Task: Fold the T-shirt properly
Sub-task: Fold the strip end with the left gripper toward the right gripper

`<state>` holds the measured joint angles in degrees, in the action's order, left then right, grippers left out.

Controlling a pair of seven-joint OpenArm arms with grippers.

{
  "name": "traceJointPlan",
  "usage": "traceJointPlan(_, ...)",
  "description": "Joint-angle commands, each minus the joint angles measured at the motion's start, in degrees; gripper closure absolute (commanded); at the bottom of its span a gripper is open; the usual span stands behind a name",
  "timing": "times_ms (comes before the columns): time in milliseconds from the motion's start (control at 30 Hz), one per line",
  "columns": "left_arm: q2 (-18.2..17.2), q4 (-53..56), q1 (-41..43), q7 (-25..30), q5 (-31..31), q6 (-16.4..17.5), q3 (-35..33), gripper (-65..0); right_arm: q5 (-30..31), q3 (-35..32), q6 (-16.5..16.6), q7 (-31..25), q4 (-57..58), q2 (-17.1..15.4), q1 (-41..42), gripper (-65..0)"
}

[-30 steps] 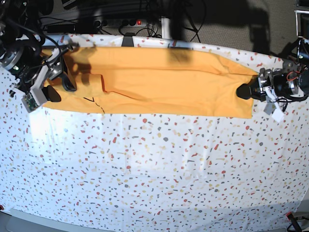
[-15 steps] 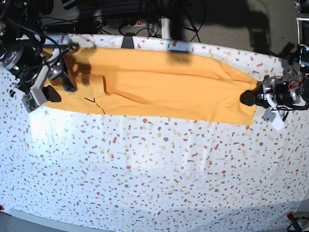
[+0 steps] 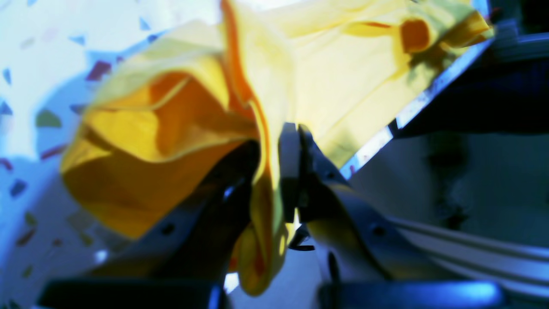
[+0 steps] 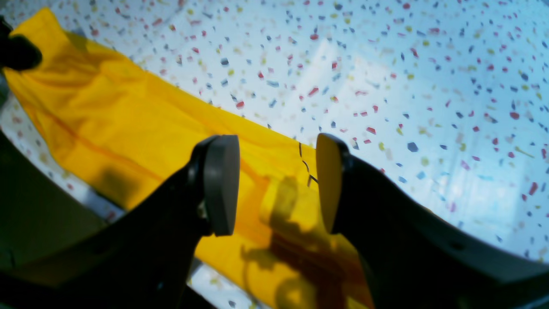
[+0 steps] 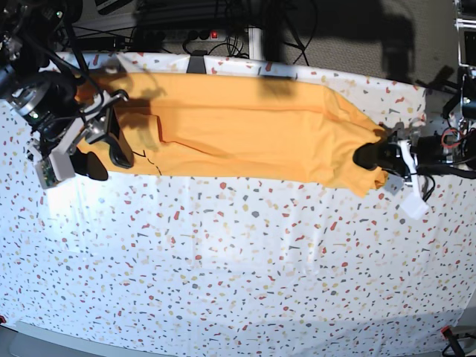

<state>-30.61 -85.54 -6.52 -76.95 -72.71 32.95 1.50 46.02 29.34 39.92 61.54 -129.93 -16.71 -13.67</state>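
1. The T-shirt [image 5: 245, 130] lies as a long band across the far side of the table, on the speckled white cloth [image 5: 238, 260]. It looks already doubled along its length; one end sits by each arm.

2. Left gripper [image 3: 274, 171]: jaws pressed together on a bunched fold of the shirt's end. The wrist view shows fabric pinched between the fingers and spilling out below them. In the base view that end is gathered into a puckered corner at the gripper [image 5: 370, 156].

3. Right gripper [image 4: 276, 184]: jaws apart, nothing between them, poised over the other end of the shirt. The pads do not touch the fabric. A thin dark thread or mark [image 4: 306, 165] lies on the shirt right by its edge.

4. Risk, as I judge it: only one end is gripped. If the left arm pulls or lifts now, the free end will probably drag across the cloth and skew the band.

5. Risk: the left grip is on a crumpled wad, not a flat corner. The layers may separate or slip out mid-carry, and the fold would land crooked.

6. Risk: thin fabric may snag the tablecloth and ruck it up.

7. Risk: the shirt's far edge runs along the table's rear edge; a sideways tug could slide it off.

8. Containers: none in view.
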Motion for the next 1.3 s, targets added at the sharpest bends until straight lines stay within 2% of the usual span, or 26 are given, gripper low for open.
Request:
traceJointPlan(0,0.0,-3.7,-0.1,0.9,0.3,-0.2,0.4,0.0,0.7,0.3,0.1,-2.2,-1.0,0.1,0.8,-29.1)
traceJointPlan(133,4.2,-14.2,3.1,4.7,8.4,-3.0,0.4,0.0,0.8,0.3,0.1,-3.2,-1.3,2.9,3.2,-29.1)
traceJointPlan(267,11.0,-17.2,5.1,8.0,13.7,-3.0,0.3,0.0,1.7,0.3,0.1,-3.2,-3.0,4.7,5.4,-29.1)
traceJointPlan(633,28.1,-17.1,10.6,11.0,25.6,-3.4,0.2,0.0,2.7,0.3,0.1,-3.0,-5.1,4.8,6.1,-29.1)
traceJointPlan(833,34.8,-17.1,10.4,11.1,31.9,-3.4,0.0,0.0,4.2,0.3,0.1,-3.0,-5.1,4.8,6.1,-29.1)
traceJointPlan(967,36.8,-17.1,10.3,13.2,34.0,-3.4,-3.6,0.0,4.2,0.3,0.1,-3.0,-5.1,4.8,6.4,-29.1)
traceJointPlan(1133,37.0,-15.1,10.3,20.6,45.6,-3.7,-12.5,0.0,4.2,0.3,0.1,-2.8,-5.1,4.8,7.1,-29.1)
traceJointPlan(1267,37.0,-12.2,10.3,26.9,51.2,-7.6,-16.7,0.0,4.2,0.3,0.1,-2.7,-5.1,4.8,7.2,-29.1)
